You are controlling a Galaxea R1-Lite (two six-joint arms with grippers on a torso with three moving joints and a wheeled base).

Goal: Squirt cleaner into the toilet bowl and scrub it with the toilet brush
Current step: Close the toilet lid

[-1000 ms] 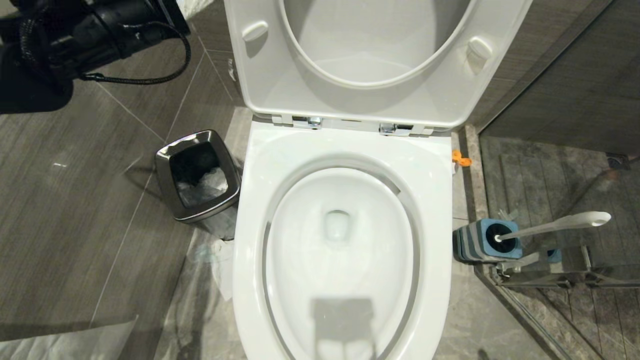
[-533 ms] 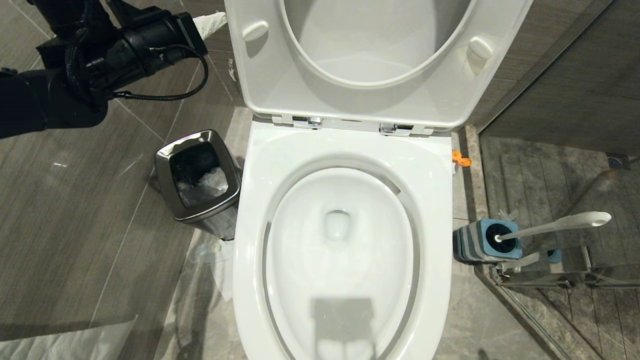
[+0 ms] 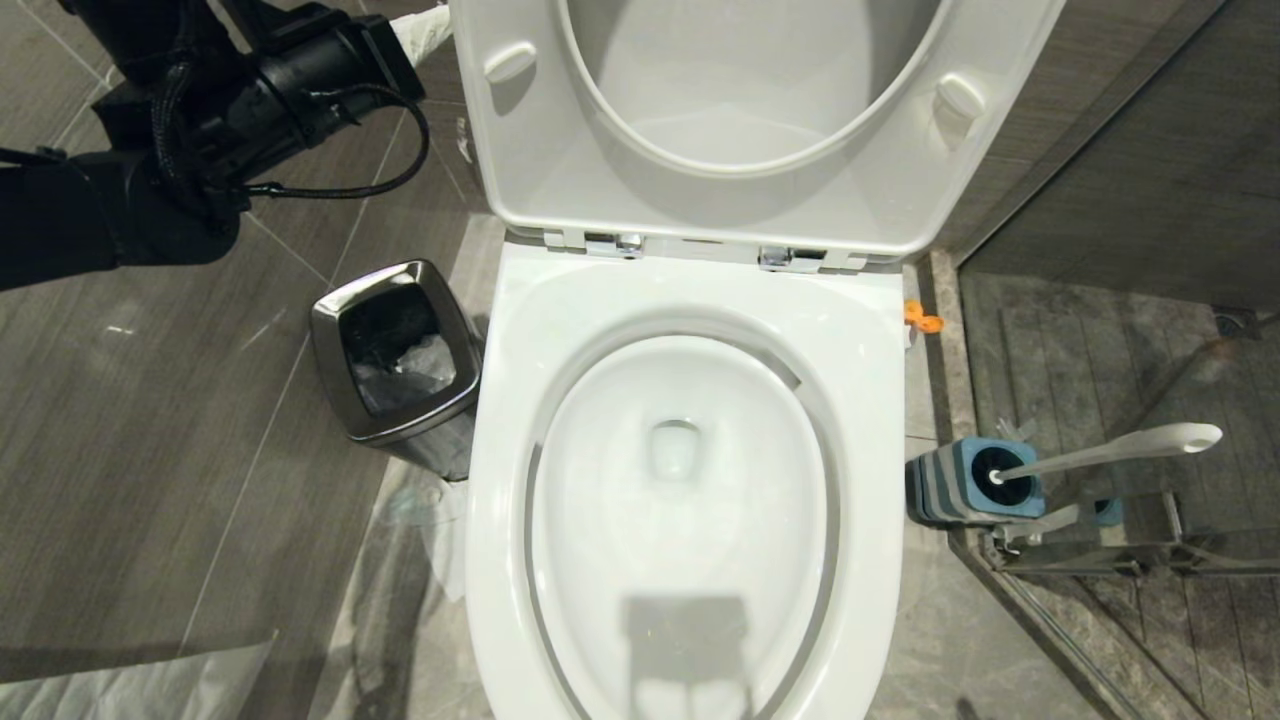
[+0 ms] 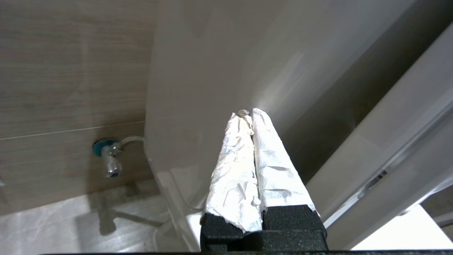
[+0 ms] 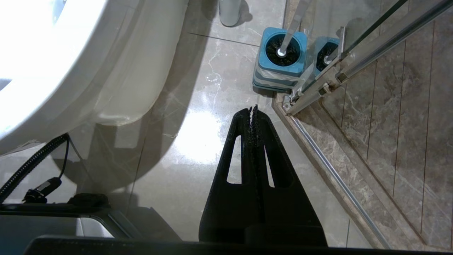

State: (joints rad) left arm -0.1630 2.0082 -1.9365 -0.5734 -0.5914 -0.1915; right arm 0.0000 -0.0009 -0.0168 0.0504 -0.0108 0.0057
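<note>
The toilet bowl (image 3: 690, 290) fills the middle of the head view, seat and lid raised; clear water lies in the basin. An orange cap of the cleaner (image 3: 922, 318) peeks out past the rim's right back corner; its body is hidden. On the floor to the right, the toilet brush (image 3: 1110, 450) stands in its blue-and-grey holder (image 3: 960, 485), also seen in the right wrist view (image 5: 281, 67). My left gripper (image 3: 420, 35) is up at the lid's left edge, its paper-wrapped fingers (image 4: 233, 159) shut on nothing. My right gripper (image 5: 253, 108) hangs shut and empty over the floor, short of the holder.
A steel bin (image 3: 395, 350) with a liner stands left of the bowl. White paper (image 3: 130, 685) lies on the floor at the near left. A glass shower door with a metal rail (image 3: 1090, 545) runs just behind the brush holder. A water valve (image 4: 109, 157) sits on the wall beside the cistern.
My left arm has swung further into the head view at the upper left, bringing its shut fingers closer to the raised lid's left edge. Nothing else has moved.
</note>
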